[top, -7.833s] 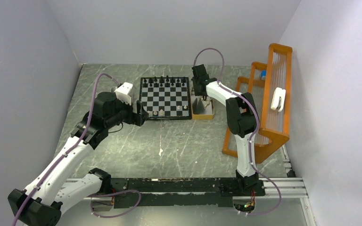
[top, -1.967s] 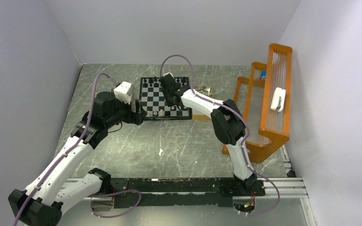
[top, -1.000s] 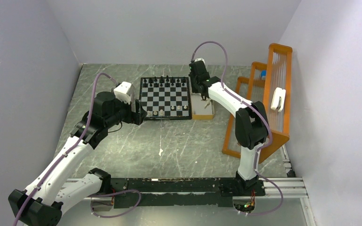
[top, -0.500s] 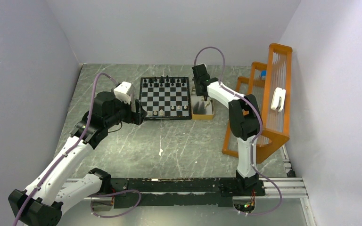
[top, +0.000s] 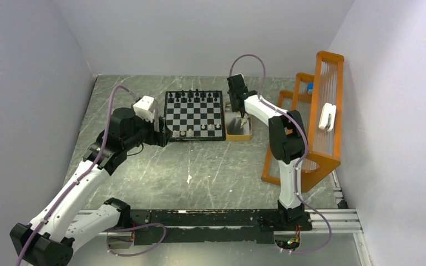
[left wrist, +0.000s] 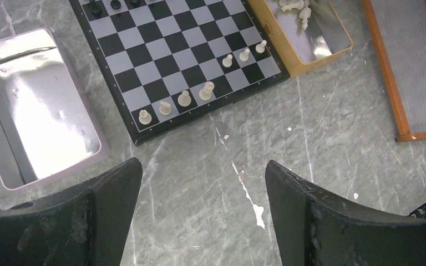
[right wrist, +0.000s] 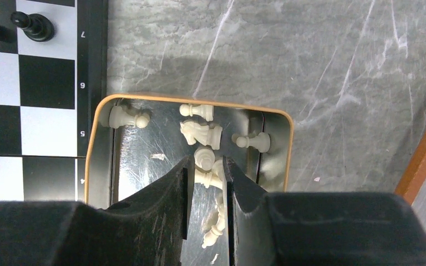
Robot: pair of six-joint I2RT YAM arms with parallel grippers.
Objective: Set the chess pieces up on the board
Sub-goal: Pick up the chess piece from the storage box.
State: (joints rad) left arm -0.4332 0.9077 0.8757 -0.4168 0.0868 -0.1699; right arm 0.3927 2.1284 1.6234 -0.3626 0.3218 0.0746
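One cream piece (right wrist: pixel 209 178) sits between the right gripper's part-open fingers; close, then lift straight up, clear of neighbours (right wrist: pixel 201 133) at 12 o'clock.

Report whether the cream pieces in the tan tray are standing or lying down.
Lying down. In the right wrist view the cream pieces in the tan tray show in side profile, bases and heads both visible.
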